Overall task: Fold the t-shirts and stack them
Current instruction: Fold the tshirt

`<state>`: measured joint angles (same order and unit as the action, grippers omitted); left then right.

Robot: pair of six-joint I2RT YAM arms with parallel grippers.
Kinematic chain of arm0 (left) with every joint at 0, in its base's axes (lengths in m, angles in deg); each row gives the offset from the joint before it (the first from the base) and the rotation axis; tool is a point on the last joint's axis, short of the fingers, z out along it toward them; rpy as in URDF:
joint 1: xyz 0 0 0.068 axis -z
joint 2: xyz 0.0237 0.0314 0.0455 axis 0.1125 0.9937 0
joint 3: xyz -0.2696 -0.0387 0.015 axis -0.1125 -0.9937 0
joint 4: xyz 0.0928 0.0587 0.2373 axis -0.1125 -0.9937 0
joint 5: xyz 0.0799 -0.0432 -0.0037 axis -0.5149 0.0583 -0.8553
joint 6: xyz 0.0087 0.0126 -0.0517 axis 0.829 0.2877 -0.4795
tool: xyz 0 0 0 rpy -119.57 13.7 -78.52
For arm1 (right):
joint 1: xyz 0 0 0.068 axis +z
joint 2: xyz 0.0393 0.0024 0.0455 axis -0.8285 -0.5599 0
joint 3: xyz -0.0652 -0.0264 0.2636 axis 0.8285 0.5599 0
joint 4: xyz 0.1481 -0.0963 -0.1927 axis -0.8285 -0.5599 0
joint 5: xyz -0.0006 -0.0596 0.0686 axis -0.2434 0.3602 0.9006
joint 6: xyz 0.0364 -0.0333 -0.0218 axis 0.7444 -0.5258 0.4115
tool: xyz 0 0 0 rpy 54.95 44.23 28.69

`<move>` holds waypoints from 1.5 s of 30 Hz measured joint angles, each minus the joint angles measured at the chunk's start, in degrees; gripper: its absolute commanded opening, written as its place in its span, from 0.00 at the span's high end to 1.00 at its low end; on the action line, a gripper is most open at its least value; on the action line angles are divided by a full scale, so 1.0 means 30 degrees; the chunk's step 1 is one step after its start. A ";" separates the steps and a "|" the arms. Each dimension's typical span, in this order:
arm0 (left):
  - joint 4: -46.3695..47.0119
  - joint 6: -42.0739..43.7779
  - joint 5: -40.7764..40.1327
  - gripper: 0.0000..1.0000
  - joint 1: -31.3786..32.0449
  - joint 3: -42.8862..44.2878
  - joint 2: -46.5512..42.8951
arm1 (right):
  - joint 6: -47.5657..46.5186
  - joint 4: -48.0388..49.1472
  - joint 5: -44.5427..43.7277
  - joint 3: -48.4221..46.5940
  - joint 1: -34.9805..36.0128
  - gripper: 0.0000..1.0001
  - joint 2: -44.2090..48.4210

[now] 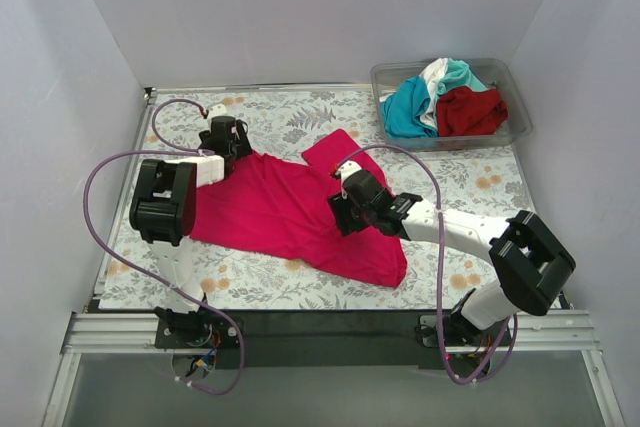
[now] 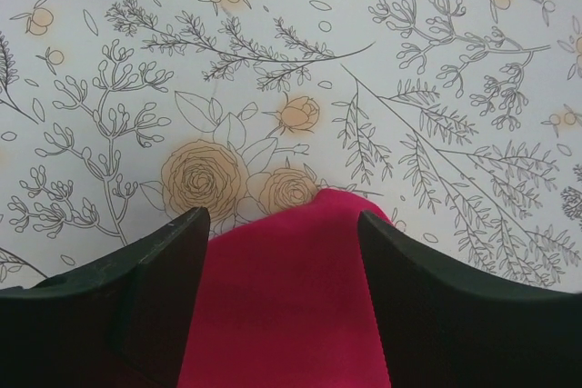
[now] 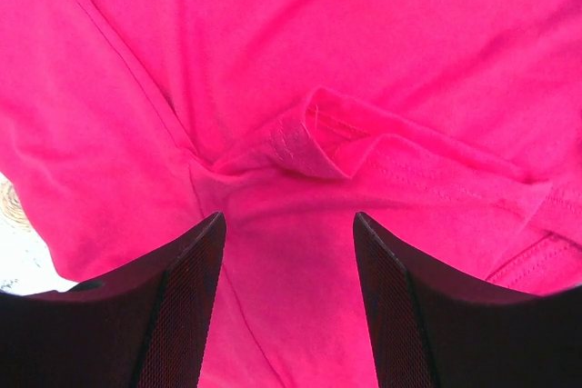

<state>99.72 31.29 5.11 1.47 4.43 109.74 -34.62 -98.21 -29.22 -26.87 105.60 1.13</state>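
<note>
Your left end effector (image 2: 282, 224) is hanging with its fingers spread wide and is gripping nothing. A rounded corner of the magenta-pink t-shirt (image 1: 280, 209) is lying on the desk (image 1: 280, 107) in the gap between those fingers, its tip reaching just past the fingertips onto the flowered covering. In the top view this end effector is sitting over the shirt's far left end, close to the desk's left edge.

Your right end effector (image 3: 289, 224) is standing partly open and holding nothing. It is pointing down at the same shirt near its middle, and a small raised fold of stitched hem is lying just ahead of the gap between the fingertips. You cannot tell from these views whether the fingers are touching the cloth.

The shirt is spreading mostly flat across the middle of the desk, running from the left side toward the near right, with one sleeve pointing toward the far edge.

In the far right corner a clear bin (image 1: 385, 75) is holding the teal t-shirt (image 1: 405, 109), the white t-shirt (image 1: 435, 71) and the dark red t-shirt (image 1: 470, 112), all bundled together and well apart from both end effectors.
</note>
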 measured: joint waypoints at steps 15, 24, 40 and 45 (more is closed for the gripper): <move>-0.0036 0.0364 -0.0219 0.71 0.0000 0.0189 0.0750 | 0.0168 0.0124 0.0029 0.0765 -0.0969 0.47 0.0947; -0.0095 0.0466 -0.0554 1.00 0.0007 0.0175 0.0743 | 0.0102 0.0153 0.0022 0.1056 -0.1450 0.47 0.1217; 0.0022 0.0554 -0.2361 1.00 -0.1508 -0.2535 -0.1792 | -0.1749 0.0510 -0.0437 -0.6127 -0.4189 0.47 -0.4983; 0.0109 0.0525 -0.2368 1.00 -0.2091 -0.2827 -0.1931 | -0.2426 0.0576 -0.0532 -0.9398 -0.4787 0.47 -0.8094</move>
<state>100.05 32.87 -1.99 -4.81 -4.05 103.94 -41.90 -96.48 -30.82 -55.07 91.24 -23.16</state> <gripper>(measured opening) 0.027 0.531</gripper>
